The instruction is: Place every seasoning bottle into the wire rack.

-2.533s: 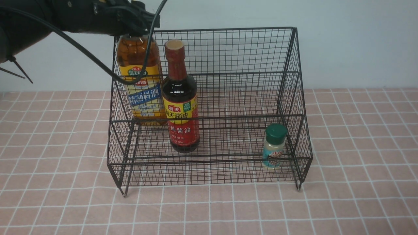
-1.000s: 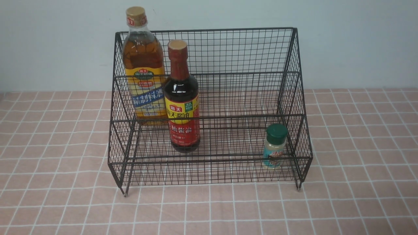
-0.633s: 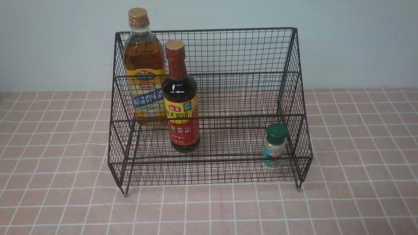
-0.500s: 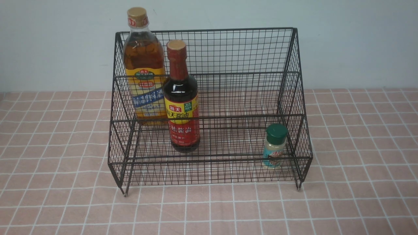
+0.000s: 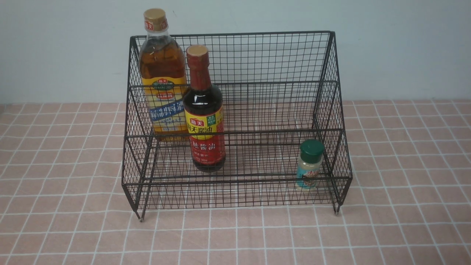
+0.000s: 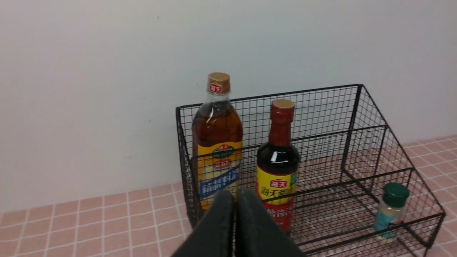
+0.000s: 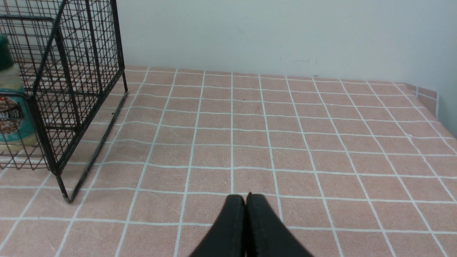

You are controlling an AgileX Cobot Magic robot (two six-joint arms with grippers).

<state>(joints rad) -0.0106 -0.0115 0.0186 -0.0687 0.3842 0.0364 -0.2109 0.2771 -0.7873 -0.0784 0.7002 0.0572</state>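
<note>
Standing: all three seasoning bottles are sitting upright inside the wire rack (image 5: 331, 110), so the task is looking finished to me.
Amber bottle (image 5: 162, 81): resting on the upper back tier at the robot's left, its gold cap poking above the rack's back edge.
Soy bottle (image 5: 203, 110): standing on the middle tier, just in front of and beside the amber one; whether they are touching I cannot tell.
Green-capped shaker (image 5: 310, 165): sitting in the lower tier's right corner, well apart from the other two.
Left gripper (image 6: 235, 200): hanging back from the rack, fingers pressed together, carrying nothing.
Right gripper (image 7: 246, 203): hovering low over bare table (image 7: 303, 142), pressed together too, also carrying nothing.
Doing it well: keeping both arms clear of the rack so nothing is getting nudged.
Surface: pink checked cloth lying flat.
Room: plain pale wall running behind.
</note>
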